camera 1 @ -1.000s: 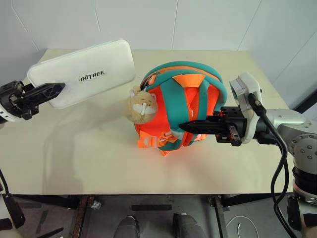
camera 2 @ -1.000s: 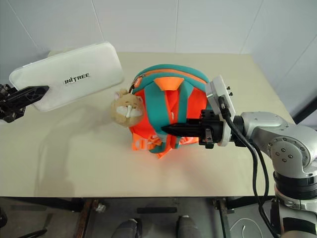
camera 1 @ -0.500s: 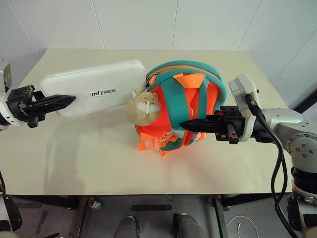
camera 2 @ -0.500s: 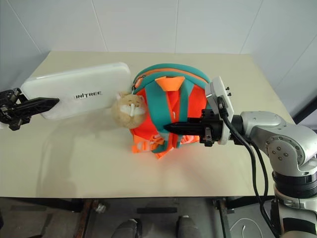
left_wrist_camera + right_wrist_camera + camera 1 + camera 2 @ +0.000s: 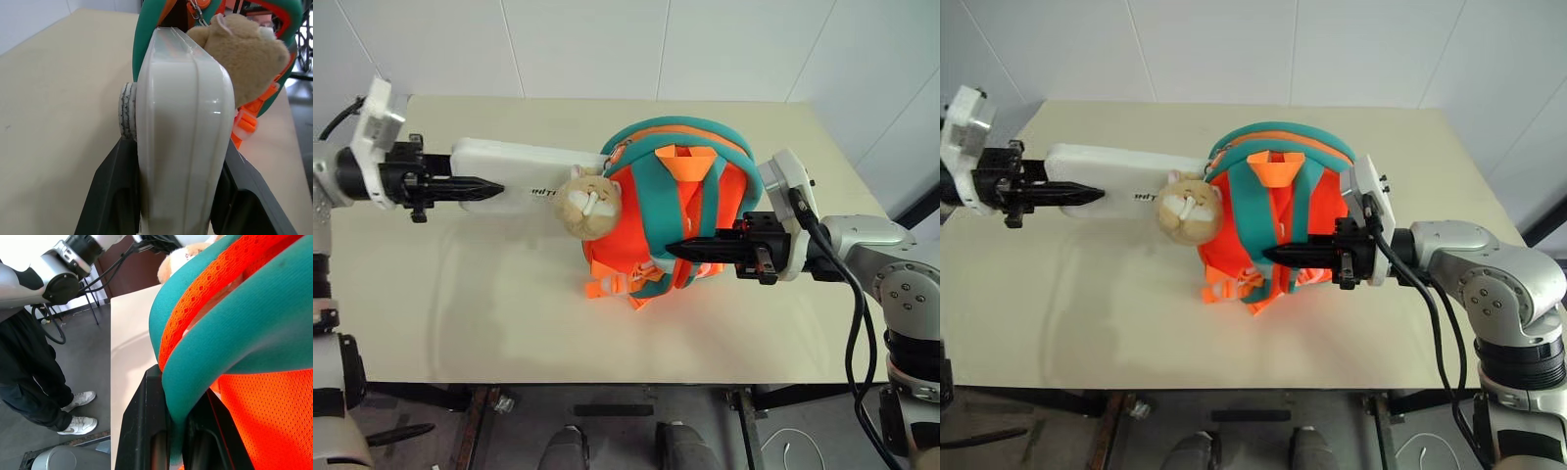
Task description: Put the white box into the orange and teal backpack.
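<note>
The left claw [image 5: 475, 185] has the white box [image 5: 524, 176] pinched at its near end, one black finger [image 5: 115, 183] on each broad face, and it's holding the box out level above the counter [image 5: 460, 284], long edge running toward the backpack [image 5: 680, 211]. The far end of the box sits right at the backpack's upper edge, just beside the open teal rim [image 5: 146, 34], with the plush hamster [image 5: 589, 204] pressed against its side there; how far the tip is inside the opening, I can't tell. Over on the other side, the right claw [image 5: 690, 250] points across toward the left, its fingers pressed together on a teal strap [image 5: 195, 377], the strap running down between the two black fingers [image 5: 142, 431]. The backpack itself stands propped on the counter near the middle, orange mesh back panel and teal straps facing up, an orange loop [image 5: 686, 160] at the top and orange buckles [image 5: 607, 284] hanging at its lower edge. In the right wrist view a person's legs and white sneakers [image 5: 78, 411] stand on the floor beside the counter.
</note>
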Controlling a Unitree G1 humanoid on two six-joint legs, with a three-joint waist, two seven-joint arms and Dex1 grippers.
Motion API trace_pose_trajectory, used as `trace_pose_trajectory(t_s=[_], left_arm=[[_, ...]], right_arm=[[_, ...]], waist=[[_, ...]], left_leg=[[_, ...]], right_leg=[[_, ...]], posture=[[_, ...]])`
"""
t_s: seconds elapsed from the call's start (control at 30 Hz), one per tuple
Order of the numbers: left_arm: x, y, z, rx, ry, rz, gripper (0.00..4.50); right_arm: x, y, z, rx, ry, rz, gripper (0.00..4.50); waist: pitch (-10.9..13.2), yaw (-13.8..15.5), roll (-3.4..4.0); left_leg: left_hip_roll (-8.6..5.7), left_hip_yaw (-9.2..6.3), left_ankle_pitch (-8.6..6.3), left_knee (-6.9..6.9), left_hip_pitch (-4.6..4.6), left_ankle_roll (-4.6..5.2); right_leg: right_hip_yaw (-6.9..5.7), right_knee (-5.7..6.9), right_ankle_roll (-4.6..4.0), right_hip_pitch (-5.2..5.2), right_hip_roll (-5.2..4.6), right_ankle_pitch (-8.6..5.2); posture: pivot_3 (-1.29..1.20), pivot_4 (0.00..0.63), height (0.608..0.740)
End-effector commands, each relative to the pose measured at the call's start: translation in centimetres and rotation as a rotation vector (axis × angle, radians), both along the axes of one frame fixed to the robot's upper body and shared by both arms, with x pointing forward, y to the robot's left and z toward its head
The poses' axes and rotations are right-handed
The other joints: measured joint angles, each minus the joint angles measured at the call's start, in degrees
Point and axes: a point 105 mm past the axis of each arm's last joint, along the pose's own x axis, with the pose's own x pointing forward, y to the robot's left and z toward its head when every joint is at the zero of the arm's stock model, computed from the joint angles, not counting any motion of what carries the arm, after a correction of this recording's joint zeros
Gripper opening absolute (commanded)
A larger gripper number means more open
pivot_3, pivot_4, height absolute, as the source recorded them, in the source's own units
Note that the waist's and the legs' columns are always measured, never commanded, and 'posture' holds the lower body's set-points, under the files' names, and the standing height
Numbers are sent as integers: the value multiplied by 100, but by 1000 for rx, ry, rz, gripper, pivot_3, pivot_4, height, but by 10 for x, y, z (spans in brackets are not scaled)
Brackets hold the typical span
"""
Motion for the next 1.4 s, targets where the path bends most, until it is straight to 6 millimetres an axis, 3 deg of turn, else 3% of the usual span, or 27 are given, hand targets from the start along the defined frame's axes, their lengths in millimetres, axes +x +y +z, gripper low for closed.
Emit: trace_pose_trajectory(t_s=[0.03,0.27,0.5,0.77,0.93,1.13,1.23,1.33,1.4], left_arm=[[14,-14,12,61,-67,26,1303],[38,-66,4,101,-49,9,1302],[62,-121,-23,48,-7,29,1300],[68,-143,-34,5,25,2,1300],[58,-136,-33,27,59,-22,2846],[26,-82,-8,68,27,-1,4473],[17,-66,-5,71,29,27,4473],[-3,-30,-3,98,29,78,4473],[-19,-24,-2,93,40,59,4473]], right_arm=[[-3,2,11,27,-57,20,0],[-2,5,12,36,-61,24,0],[0,9,12,44,-64,31,0],[1,12,13,50,-70,36,0],[2,13,15,54,-76,37,0],[3,12,14,57,-76,35,0],[4,13,14,57,-74,37,0],[5,13,14,53,-74,43,0],[5,13,13,53,-73,47,0]], waist=[[0,-2,0],[0,3,0],[0,2,0],[0,-12,0],[0,-11,0],[1,-116,2],[1,-64,2],[2,-51,3],[2,-52,3]], left_leg=[[0,0,-1,5,0,2],[0,-3,-4,15,-2,6],[-1,-5,-4,19,-4,6],[-1,-5,-3,21,-2,6],[-1,-6,-3,21,-2,6],[9,-4,-2,-1,-4,1],[12,-6,-1,-3,-2,0],[11,-5,-2,12,-3,0],[12,-3,-2,12,-1,0]], right_leg=[[0,0,1,2,0,0],[2,0,6,7,0,3],[2,3,8,6,0,4],[3,9,10,4,1,5],[3,8,10,5,1,5],[5,25,7,-5,10,4],[1,31,0,-6,13,-1],[3,9,0,-2,11,-1],[6,11,0,-2,12,-1]], posture=[[0,150,740],[0,150,740],[0,150,740],[0,150,740],[0,150,740],[0,150,740],[0,150,740],[0,150,740],[0,150,740]])
